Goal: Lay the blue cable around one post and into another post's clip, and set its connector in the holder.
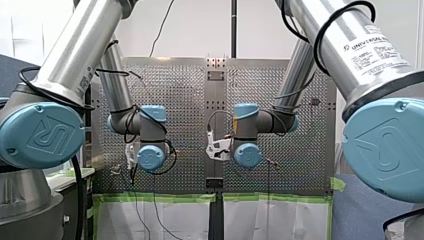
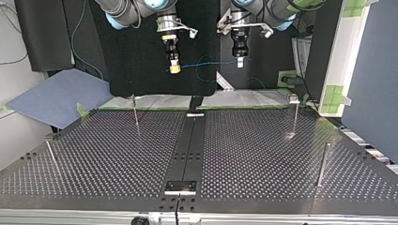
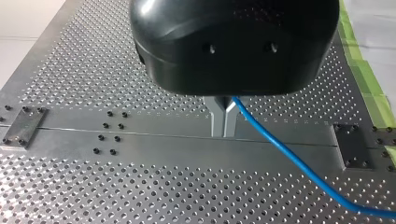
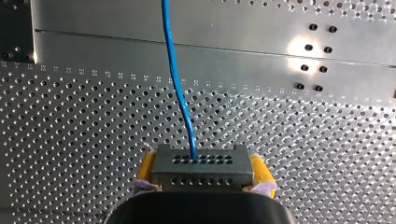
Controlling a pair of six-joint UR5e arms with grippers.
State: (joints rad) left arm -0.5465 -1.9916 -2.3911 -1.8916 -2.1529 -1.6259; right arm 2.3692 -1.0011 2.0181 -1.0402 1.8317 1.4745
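**benchrat:** Where's this at? Both arms hang well above the table (image 2: 263, 154) and nothing's routed yet. My right gripper (image 2: 174, 68) has its yellow pads clamped on the grey connector (image 4: 201, 164), 1 pad per side, with the blue cable (image 3: 289, 158) coming out of its face. My left gripper (image 3: 224, 116) has its metal fingers (image 3: 217, 119) pinched shut on the cable further along.

**wire_nut:** I'd worry about that left pinch. It's thin round cable in smooth metal tips. If the arms pull apart it could slide through, or tug the connector crooked in the pads. Too much slack isn't better, since the loop sagging between the grippers could catch the wrong post on the way down. I count 4 skinny posts. The far one (image 2: 295, 115) seems to have a little block on top, maybe the clip.

**benchrat:** And the surface?

**wire_nut:** It's shiny perforated metal with a plain strip (image 2: 190, 145) down the middle. There's a small bracket (image 2: 180, 186) at its near end in the top view. It might be the holder, can't tell. Green tape (image 1: 155, 197) and white sheet run along 1 edge, there's a blue mat (image 2: 51, 96) at the top view's left, and a dark panel (image 2: 141, 56) behind the arms.
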